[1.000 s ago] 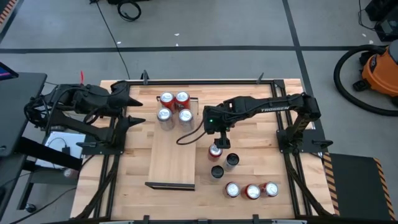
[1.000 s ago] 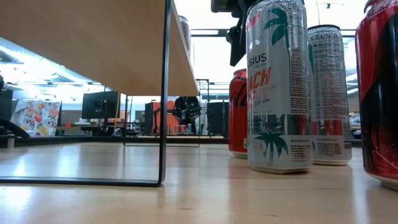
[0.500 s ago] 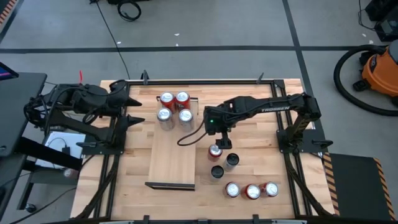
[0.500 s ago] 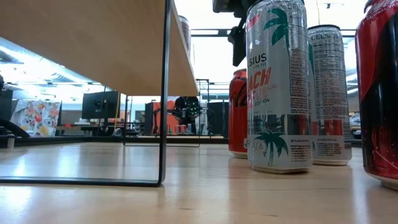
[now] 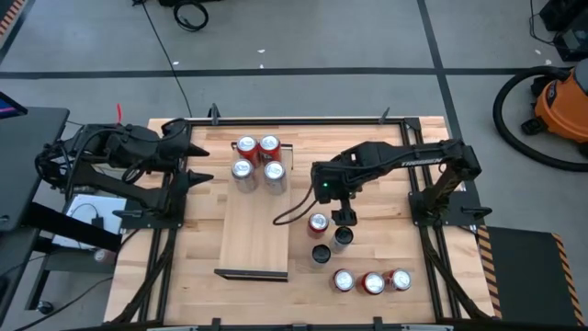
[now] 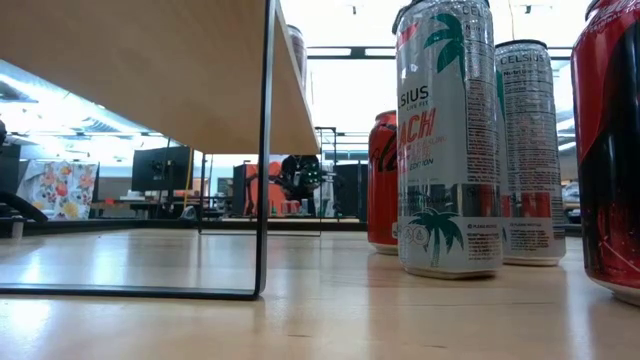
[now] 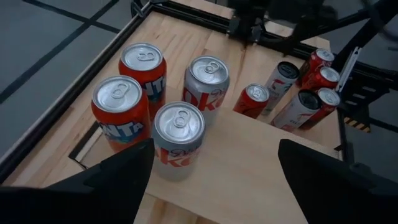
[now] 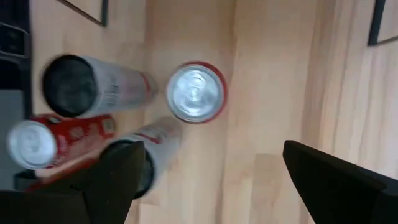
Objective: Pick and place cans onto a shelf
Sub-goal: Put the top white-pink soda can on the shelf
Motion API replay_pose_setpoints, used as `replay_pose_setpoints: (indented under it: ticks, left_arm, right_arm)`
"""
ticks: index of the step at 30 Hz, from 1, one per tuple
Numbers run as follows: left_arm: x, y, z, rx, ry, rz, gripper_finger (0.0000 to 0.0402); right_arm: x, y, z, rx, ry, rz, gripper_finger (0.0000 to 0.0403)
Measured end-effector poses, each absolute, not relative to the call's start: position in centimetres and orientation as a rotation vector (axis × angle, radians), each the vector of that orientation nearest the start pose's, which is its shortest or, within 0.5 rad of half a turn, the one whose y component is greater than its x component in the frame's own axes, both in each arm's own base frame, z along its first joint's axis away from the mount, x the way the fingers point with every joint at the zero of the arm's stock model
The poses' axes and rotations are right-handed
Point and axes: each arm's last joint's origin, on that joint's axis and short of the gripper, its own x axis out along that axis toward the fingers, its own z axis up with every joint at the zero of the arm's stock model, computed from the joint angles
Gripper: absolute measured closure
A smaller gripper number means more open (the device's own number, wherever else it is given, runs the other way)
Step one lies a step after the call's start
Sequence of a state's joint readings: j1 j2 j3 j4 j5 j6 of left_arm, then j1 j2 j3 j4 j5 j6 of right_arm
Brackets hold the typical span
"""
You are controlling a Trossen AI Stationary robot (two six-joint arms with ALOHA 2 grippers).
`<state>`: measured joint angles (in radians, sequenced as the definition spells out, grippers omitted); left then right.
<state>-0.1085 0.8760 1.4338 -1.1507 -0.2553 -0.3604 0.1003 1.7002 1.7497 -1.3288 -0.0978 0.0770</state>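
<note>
Our right gripper hangs wide open to the right of the red can on the tabletop beside the shelf; we expect a light, slick, dentable cylinder, so pinch mid-body.

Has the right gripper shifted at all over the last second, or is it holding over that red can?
Yes. In the high view the right gripper has moved right, off the red can it was above, and now hangs open over the neighbouring dark-topped can.
</note>
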Motion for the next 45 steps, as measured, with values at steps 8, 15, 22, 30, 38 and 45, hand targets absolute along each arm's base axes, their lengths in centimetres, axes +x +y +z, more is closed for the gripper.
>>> replay_pose_setpoints:
  ticks: [8, 15, 22, 30, 38, 45]
  left_arm:
    - [10.7, -0.4, 43.3, -0.171, 0.555, 0.232, 0.0047]
    - [10.6, -0.4, 43.4, -0.08, 0.564, 0.21, 0.0047]
    - [10.7, -0.4, 43.4, -0.05, 0.565, 0.215, 0.0047]
    - [10.0, -0.3, 43.3, -0.071, 0.566, 0.229, 0.0047]
    - [9.5, -0.2, 43.2, -0.064, 0.581, 0.229, 0.0047]
    - [9.5, -0.2, 43.2, -0.069, 0.584, 0.23, 0.0047]
  right_arm:
    - [31.0, 6.2, 35.3, 0.195, 1.288, 0.09, 0.0018]
    - [30.0, 10.3, 34.2, 0.177, 1.326, 0.099, 0.0024]
    - [30.2, 10.9, 32.2, 0.311, 1.326, -0.111, 0.0032]
    - [30.1, 10.9, 30.9, 0.566, 1.297, -0.424, 0.0032]
    - [29.9, 10.9, 29.9, 0.666, 1.301, -0.534, 0.0032]
    - [30.2, 11.0, 28.7, 0.699, 1.296, -0.52, 0.0032]
